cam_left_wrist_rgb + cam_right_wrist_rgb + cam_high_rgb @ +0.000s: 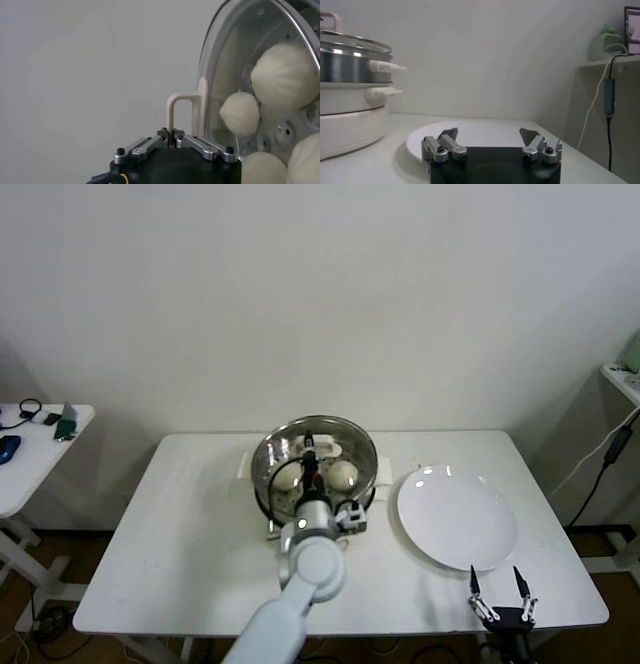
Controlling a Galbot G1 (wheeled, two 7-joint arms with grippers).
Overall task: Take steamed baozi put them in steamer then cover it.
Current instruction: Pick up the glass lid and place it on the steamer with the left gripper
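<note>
The left gripper (172,141) is pinching with jaws shut; the right gripper (497,592) is resting with jaws spread wide.

A white surface (190,534) stands against a plain pale wall (320,294). A round white plate (457,517) lies on its right part, bare. To the far left, a side table (25,459) carries small dark items. At the far right, a shelf (622,376) has a cable (598,469) hanging from it.
</note>
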